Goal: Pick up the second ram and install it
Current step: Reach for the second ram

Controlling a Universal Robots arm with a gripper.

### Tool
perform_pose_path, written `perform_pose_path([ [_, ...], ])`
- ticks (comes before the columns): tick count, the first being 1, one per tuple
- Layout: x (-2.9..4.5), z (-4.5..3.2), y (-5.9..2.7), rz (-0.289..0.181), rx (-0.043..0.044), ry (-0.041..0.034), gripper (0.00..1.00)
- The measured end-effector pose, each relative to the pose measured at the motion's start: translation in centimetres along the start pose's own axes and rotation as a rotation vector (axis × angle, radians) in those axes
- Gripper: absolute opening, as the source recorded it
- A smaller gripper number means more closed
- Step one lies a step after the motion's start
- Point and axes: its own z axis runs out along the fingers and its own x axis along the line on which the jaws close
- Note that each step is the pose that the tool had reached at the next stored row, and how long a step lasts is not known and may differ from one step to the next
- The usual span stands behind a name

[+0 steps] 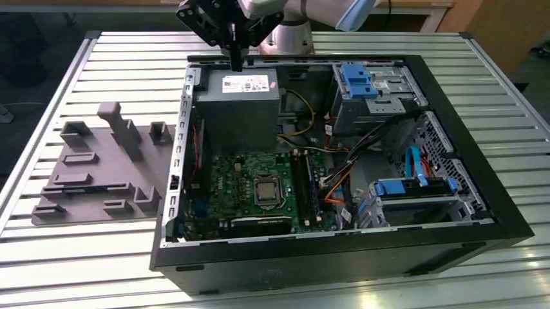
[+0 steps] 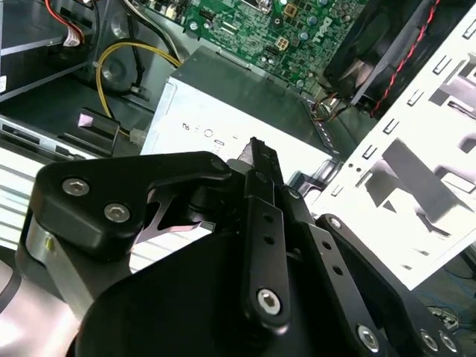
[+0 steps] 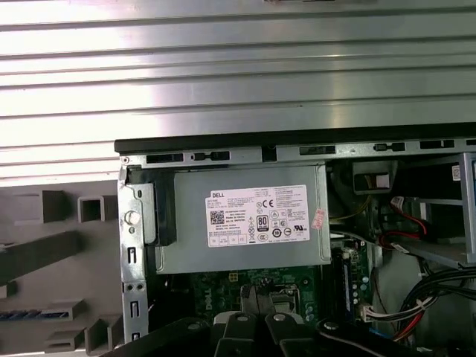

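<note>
Your jaws [image 1: 236,63] are closed with nothing between them. They hang above the far edge of the open computer case [image 1: 344,265], over the far end of the grey power-supply box [image 1: 236,111].

The second ram [image 1: 89,188] is not in the case. It stands on edge in a slot of the grey holder [image 1: 94,215], which sits on the slatted counter [image 1: 129,51] just beside the case on the exterior view's left. That puts it well apart from the jaws and nearer the camera than they are. In the first wrist view the same strip [image 3: 22,314] shows as a bluish line in the holder [image 3: 44,253].

Look inside the case. The power-supply box fills the far left corner, and the green motherboard [image 1: 236,180] lies flat on the case floor just nearer than it. The black slot rails [image 1: 305,190] run near-to-far along the motherboard's right edge. A strip already sits in one of them. On the exterior view's right, one drive cage with a blue latch [image 1: 355,80] stands at the far side and another [image 1: 404,188] at the near side. Yellow and orange cables [image 1: 301,109] run between the box, the board and the cages.

In the second wrist view the jaws [image 2: 256,145] sit in front of the box [image 2: 245,97], with the motherboard [image 2: 260,30] beyond it.
</note>
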Motion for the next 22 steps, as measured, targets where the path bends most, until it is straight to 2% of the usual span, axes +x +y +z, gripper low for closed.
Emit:
perform_pose_path([
  [22,4.5,-0.02,-0.34,0.0,0.0,0.0,0.11],
])
